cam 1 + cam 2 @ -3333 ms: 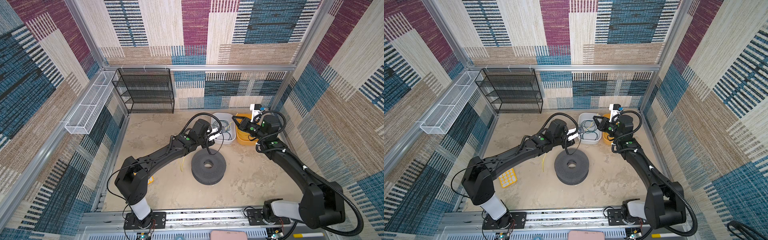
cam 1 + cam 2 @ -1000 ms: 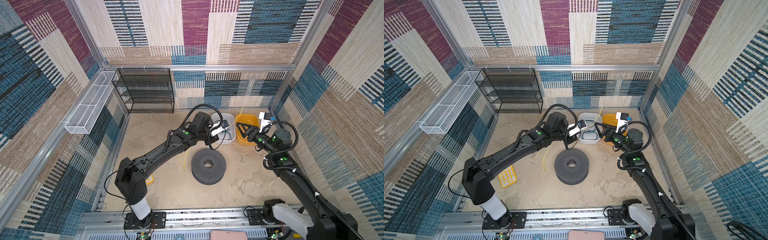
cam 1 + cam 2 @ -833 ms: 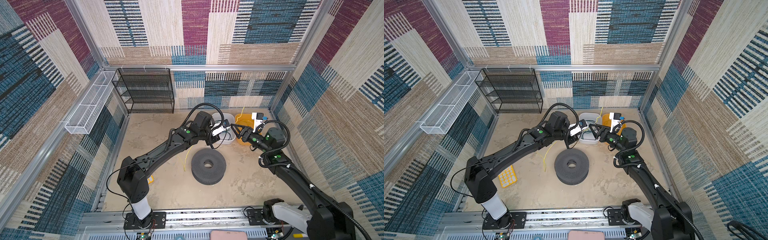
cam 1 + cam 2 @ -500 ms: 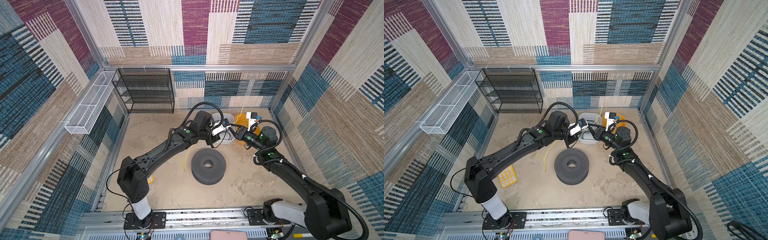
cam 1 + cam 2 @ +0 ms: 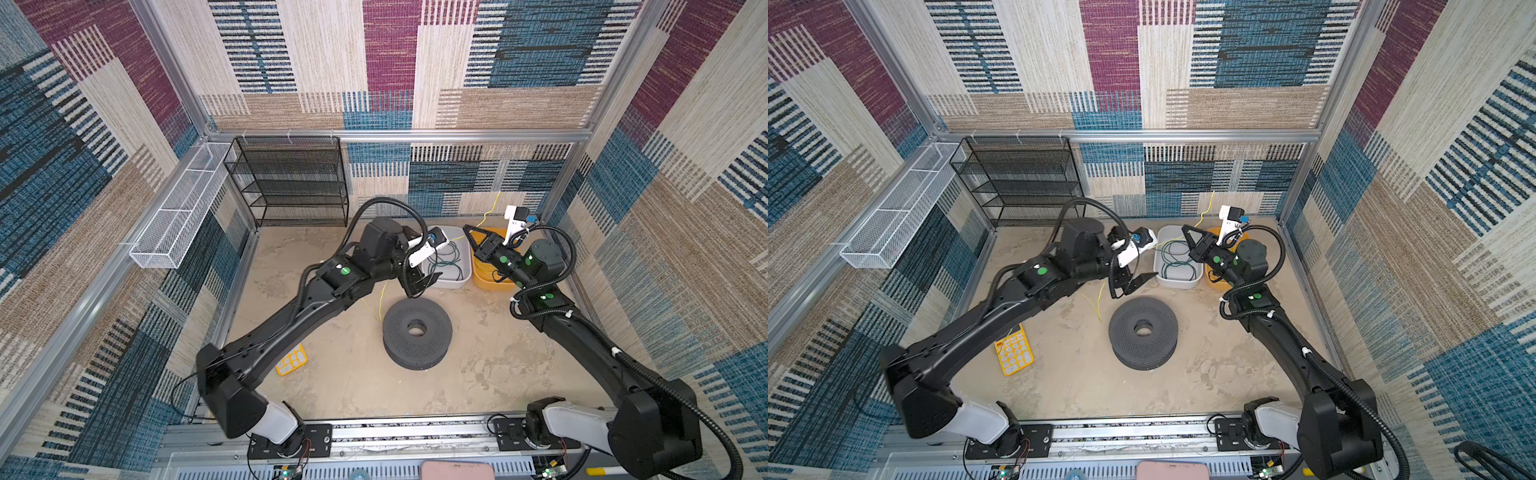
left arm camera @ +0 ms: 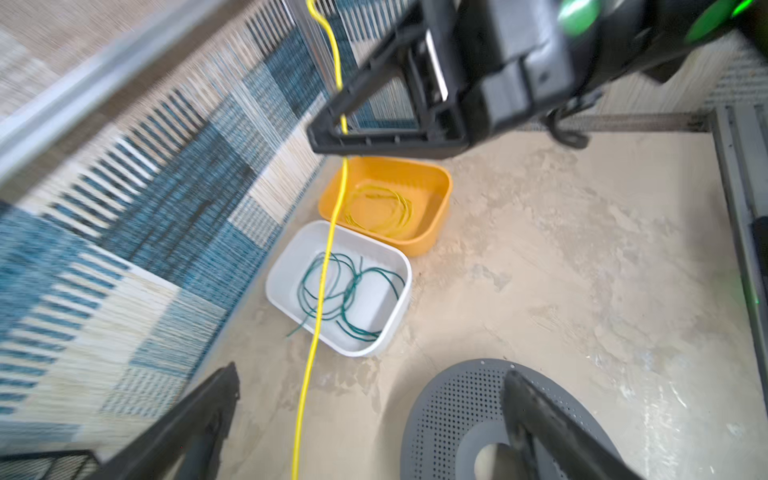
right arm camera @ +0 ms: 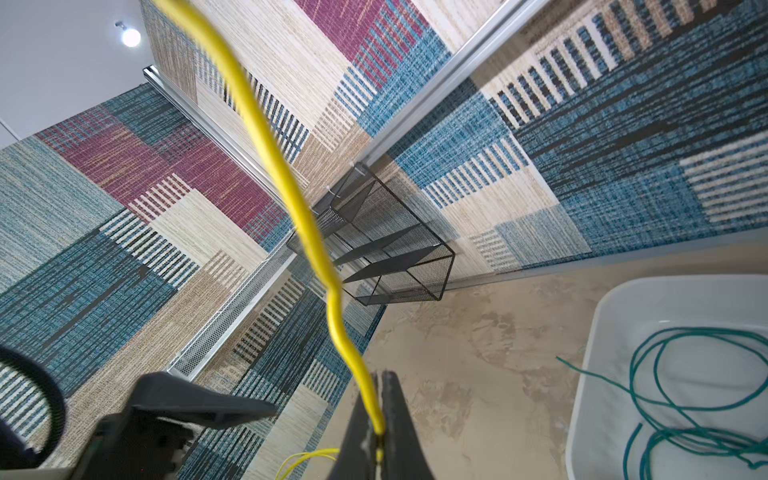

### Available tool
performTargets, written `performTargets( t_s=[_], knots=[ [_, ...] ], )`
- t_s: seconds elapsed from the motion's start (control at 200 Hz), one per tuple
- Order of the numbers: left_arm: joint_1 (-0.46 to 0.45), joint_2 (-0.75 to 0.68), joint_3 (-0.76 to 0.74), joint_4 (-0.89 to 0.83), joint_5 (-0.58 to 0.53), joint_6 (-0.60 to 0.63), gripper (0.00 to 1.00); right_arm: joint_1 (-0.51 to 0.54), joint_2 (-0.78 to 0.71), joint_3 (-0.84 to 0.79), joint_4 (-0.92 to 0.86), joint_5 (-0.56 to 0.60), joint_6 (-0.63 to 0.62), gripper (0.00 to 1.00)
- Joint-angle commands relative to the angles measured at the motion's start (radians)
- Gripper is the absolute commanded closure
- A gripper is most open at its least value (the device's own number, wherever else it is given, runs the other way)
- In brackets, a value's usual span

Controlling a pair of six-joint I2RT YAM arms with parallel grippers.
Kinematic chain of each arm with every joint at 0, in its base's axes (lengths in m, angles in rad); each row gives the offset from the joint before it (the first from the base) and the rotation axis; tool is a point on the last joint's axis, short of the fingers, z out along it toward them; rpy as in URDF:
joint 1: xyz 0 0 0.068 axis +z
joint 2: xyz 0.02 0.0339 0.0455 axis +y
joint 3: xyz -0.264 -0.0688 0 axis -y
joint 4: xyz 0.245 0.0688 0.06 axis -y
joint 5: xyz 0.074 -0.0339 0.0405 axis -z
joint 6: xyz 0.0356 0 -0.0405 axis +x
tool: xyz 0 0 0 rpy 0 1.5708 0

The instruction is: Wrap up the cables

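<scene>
Woven patchwork panels in blue, maroon and tan wall in a sandy beige worktop [image 5: 340, 374]. A black wire rack [image 5: 291, 183] stands at the back and a white mesh basket [image 5: 178, 208] hangs on the left wall.

At the back right, a white bin [image 5: 455, 282] and an orange bin [image 5: 490, 284] sit touching side by side. The green cable [image 6: 345, 291] lies in loose loops inside the white bin. A yellow coil [image 6: 378, 212] rests in the orange one; whether it belongs to the held strand is hard to tell.

Above the bins, the right pincer [image 7: 376, 419] is clamped shut on the yellow cable [image 7: 307, 232]. The cable's free end sticks up past the tips. From the grip it drops in one long strand [image 6: 324, 270] across the white bin and down between the fingers of the left pincer [image 6: 372, 372].

That left pincer gapes wide open, touching nothing. It hovers just beside the white bin, above the rim of a grey perforated spool [image 5: 399, 328] lying flat mid-worktop.
</scene>
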Motion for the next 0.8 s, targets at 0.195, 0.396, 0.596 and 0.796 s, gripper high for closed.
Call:
performTargets(
  t_s=[0.195,0.396,0.596,0.796],
  knots=[
    [0.002,-0.386,-0.354,0.022,-0.163,-0.14,0.01,0.001,0.033,0.047,0.015,-0.007,0.005,1.0],
    [0.001,-0.507,-0.59,0.144,-0.192,-0.278,0.01,0.001,0.02,0.083,-0.027,-0.02,-0.014,1.0],
    [0.001,-0.472,-0.68,0.272,-0.231,-0.357,0.12,0.002,-0.011,0.093,-0.051,-0.017,-0.021,1.0],
    [0.002,-0.434,-0.727,0.381,-0.261,-0.34,0.58,0.001,-0.034,0.082,-0.061,-0.022,-0.015,1.0]
  ],
)
